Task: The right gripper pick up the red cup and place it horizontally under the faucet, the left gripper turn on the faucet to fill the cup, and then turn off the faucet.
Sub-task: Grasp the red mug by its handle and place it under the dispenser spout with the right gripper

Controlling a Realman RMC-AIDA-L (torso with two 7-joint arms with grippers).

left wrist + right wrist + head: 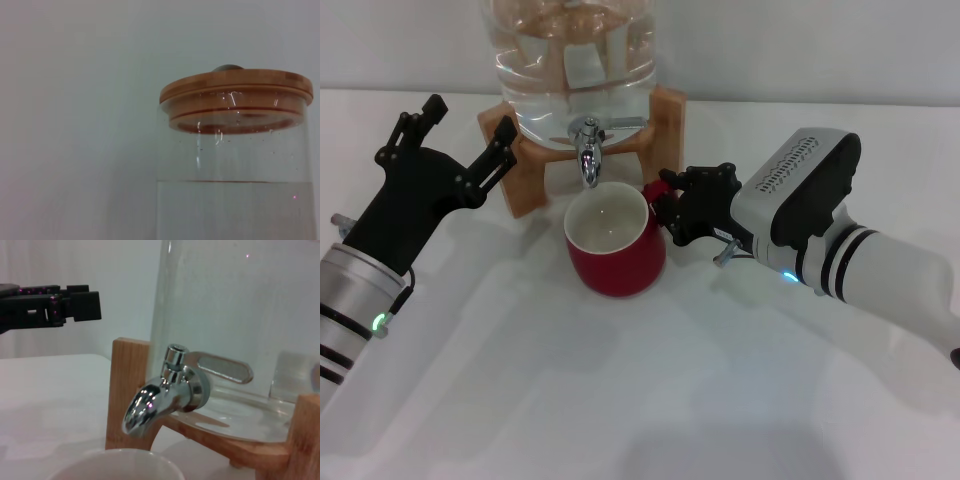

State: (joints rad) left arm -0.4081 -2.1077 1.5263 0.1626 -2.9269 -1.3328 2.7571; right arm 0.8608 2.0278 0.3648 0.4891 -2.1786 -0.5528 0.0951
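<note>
Gripper work is seen on both sides in the head view. The right gripper [672, 205] is clamped on the handle of the red cup [616, 252], black fingers closed around it from the right; most of the handle is hidden by them, and only a small red patch is seen between them. The cup is stood upright on the white surface [620, 400], its cream inside open to the top, directly beneath the spout of the faucet [587, 152]. Whether any water lies in the cup cannot be made out.

The left gripper [460, 150] is held at the left of the wooden stand [525, 165], fingers spread apart. One fingertip is seen against the stand's left corner; whether it touches cannot be told. The faucet is not reached by it.

The water jug [570, 60] is cut off at the top of the head view. In the left wrist view only its upper part is shown, with a wooden lid [235, 87] and the water line below; the left gripper itself is not shown there.

In the right wrist view the faucet [165, 395] is seen close, its flat lever [225, 369] lying back along the jug. Just the cup's white rim [115, 465] is caught at the edge, and the left gripper's fingers [55, 307] are seen farther off, partly cut off.
</note>
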